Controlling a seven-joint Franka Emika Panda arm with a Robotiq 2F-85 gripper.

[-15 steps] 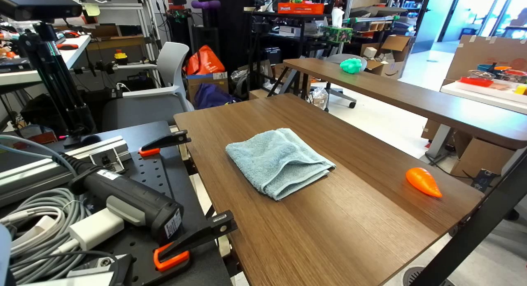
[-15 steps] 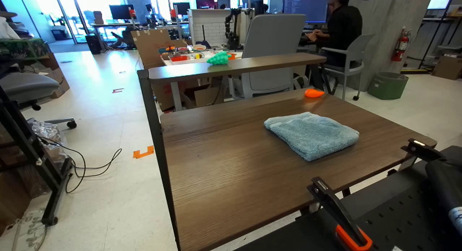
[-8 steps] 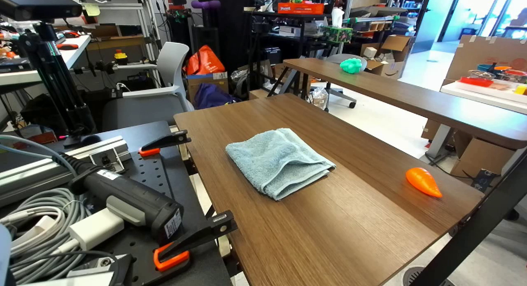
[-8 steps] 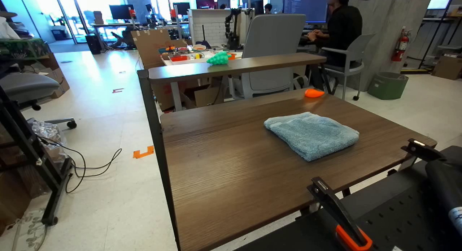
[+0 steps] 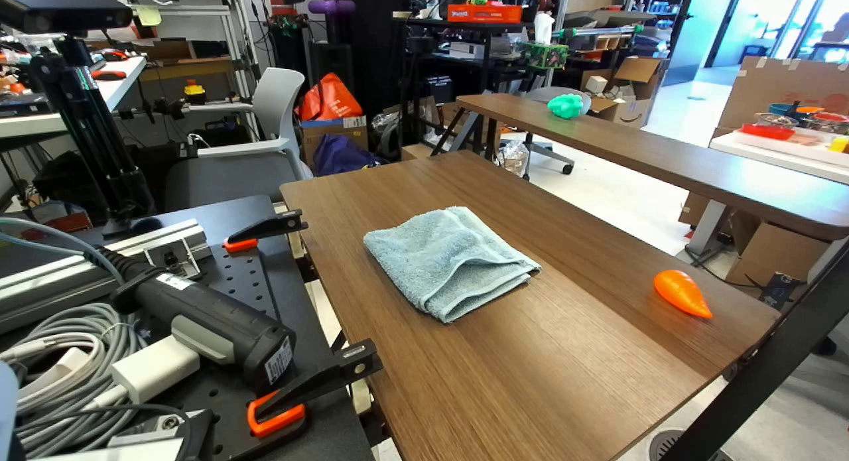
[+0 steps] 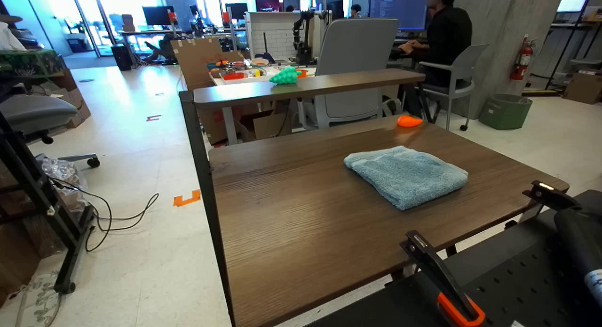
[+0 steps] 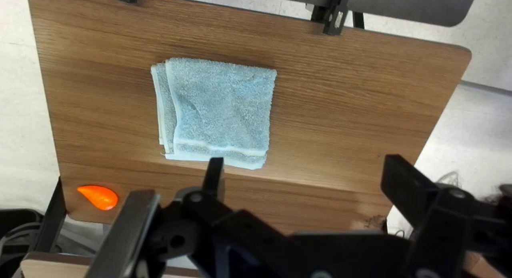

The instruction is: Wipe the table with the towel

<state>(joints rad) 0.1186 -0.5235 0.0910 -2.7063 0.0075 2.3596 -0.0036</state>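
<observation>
Judging towel [image 7: 224, 108] soft and light, best pinched at wrist-view near edge [image 7: 192, 154]; gripper [image 7: 305, 164] empty, jaws wide apart.

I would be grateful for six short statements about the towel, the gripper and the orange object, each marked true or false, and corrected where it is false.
1. The light blue towel lies folded on the wood-grain table. True.
2. An orange teardrop-shaped object lies near a corner of this table. True.
3. This object touches the towel. False: bare table separates them.
4. In the wrist view, the gripper is open. True.
5. The gripper holds the towel. False: it grips nothing.
6. The towel hangs off the table. False: it lies wholly on top.
</observation>
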